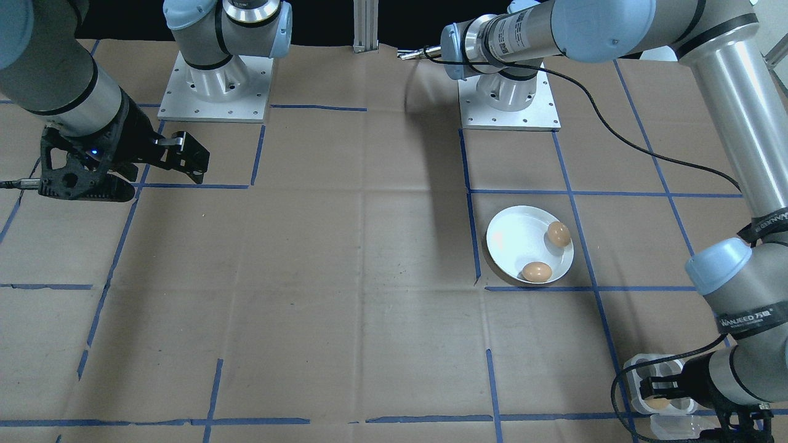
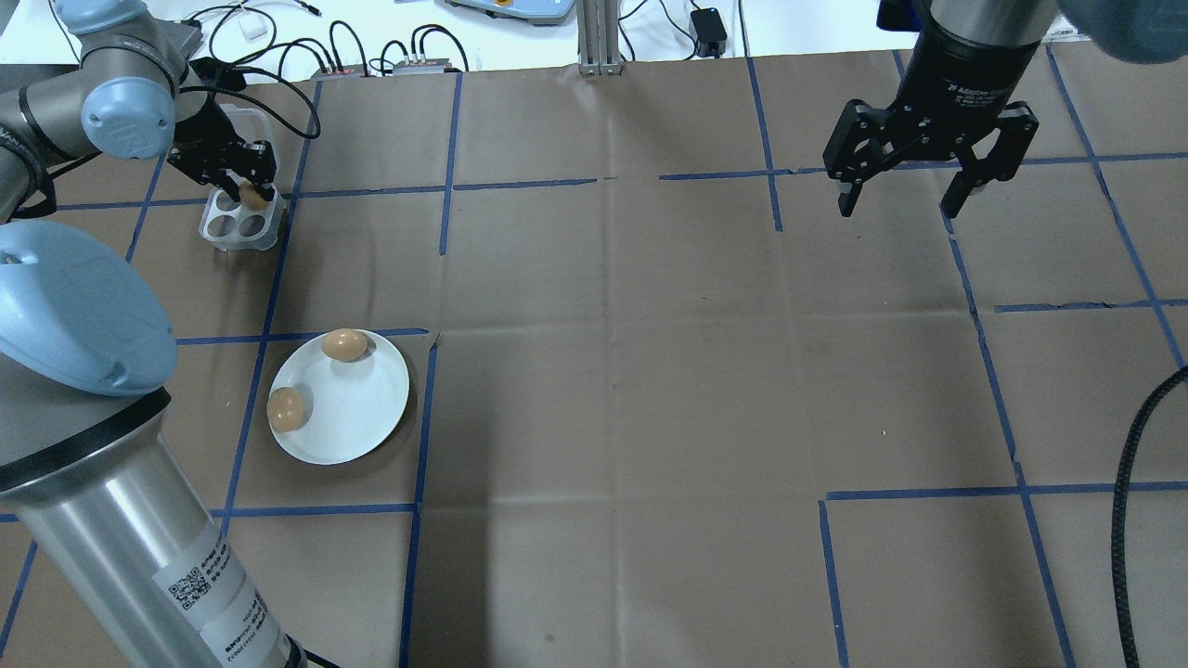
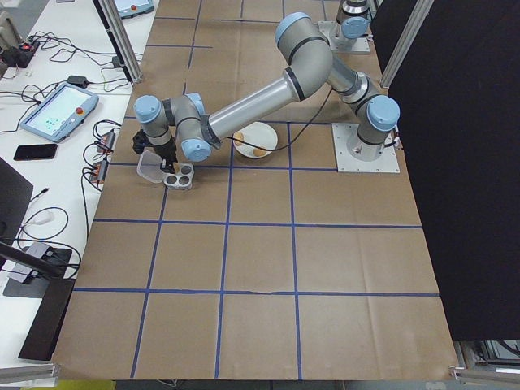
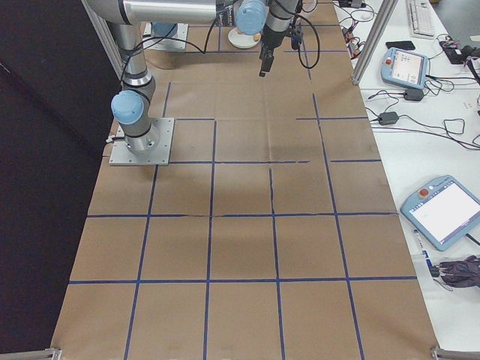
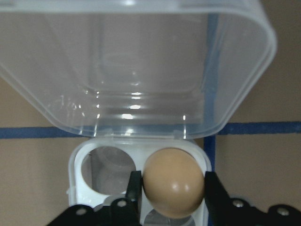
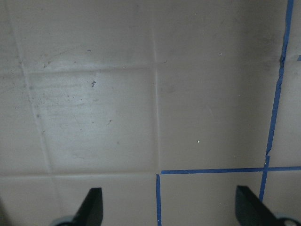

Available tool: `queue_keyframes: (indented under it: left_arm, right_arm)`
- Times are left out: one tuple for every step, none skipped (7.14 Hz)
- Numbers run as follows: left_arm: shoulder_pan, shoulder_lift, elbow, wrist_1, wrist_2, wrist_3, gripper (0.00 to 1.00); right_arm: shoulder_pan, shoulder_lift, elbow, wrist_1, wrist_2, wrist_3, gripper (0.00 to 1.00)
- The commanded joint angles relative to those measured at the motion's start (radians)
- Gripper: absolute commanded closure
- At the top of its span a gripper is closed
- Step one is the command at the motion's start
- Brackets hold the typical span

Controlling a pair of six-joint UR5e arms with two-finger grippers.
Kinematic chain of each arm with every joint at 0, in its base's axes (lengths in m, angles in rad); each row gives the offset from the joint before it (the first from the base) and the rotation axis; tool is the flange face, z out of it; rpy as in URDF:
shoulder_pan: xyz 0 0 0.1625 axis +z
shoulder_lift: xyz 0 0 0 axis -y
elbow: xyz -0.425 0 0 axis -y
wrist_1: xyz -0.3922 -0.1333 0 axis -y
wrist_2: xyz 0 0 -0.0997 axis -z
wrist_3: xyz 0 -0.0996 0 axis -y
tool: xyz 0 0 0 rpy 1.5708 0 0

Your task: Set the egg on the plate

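Two eggs (image 2: pixel 344 345) lie on the plate (image 2: pixel 357 408) already. Left pincer (image 5: pixel 173 188) is clamped on a 3rd egg (image 5: pixel 173 181), in the tray (image 2: pixel 239 223) just under it. Lift & carry left. Right pincer (image 2: pixel 928 181) hangs apart, far off.

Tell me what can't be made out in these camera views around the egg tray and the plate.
- Egg tray: near cups cut off by the left wrist view's bottom edge; the left gripper covers them.
- Gripped egg: whether lifted or seated is unclear.
- Tray in the front-facing view: mostly behind the left arm.
- Plate: largely hidden by the right arm in the right exterior view; its eggs can't be seen there.
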Motion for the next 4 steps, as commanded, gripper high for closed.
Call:
queue_keyframes:
  left_arm:
    - [0.006, 0.005, 0.001, -0.008, -0.001, 0.005, 0.68]
    - [0.006, 0.005, 0.002, -0.008, -0.001, 0.005, 0.76]
    - [0.006, 0.006, 0.004, -0.008, -0.001, 0.005, 0.8]
    - [0.008, 0.029, 0.011, -0.026, -0.001, 0.005, 0.85]
  right_arm:
    - [0.0, 0.0, 0.0, 0.0, 0.0, 0.0, 0.0]
    - [0.0, 0.0, 0.0, -0.001, 0.0, 0.0, 0.0]
    - [0.0, 0.0, 0.0, 0.0, 0.0, 0.0, 0.0]
    - [0.0, 0.0, 0.001, 0.0, 0.0, 0.0, 0.0]
